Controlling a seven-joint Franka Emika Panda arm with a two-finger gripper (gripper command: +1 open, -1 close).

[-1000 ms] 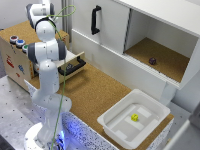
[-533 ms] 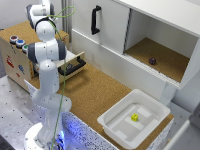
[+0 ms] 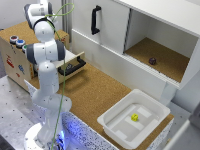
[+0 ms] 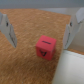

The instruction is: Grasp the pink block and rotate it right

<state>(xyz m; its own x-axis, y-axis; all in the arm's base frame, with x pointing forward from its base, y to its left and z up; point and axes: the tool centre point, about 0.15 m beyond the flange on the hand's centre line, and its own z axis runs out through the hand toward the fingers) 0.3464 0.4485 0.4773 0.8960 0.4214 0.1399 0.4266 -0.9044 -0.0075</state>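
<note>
Cork worktop [image 4: 25, 35] under wrist camera. Pink block [image 4: 45, 48] resting on it, between spread fingers [image 4: 6, 27], untouched, beside white edge [image 4: 72, 67]. Block unseen in exterior view.

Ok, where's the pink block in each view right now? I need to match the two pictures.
Wrist view: the pink block sits near the middle of the picture on the cork surface, between the open jaws and touching neither.
Exterior view: not visible; it probably lies behind the robot arm at the exterior view's upper left.
Shared landmark: the cork surface, seen in both views.
</note>
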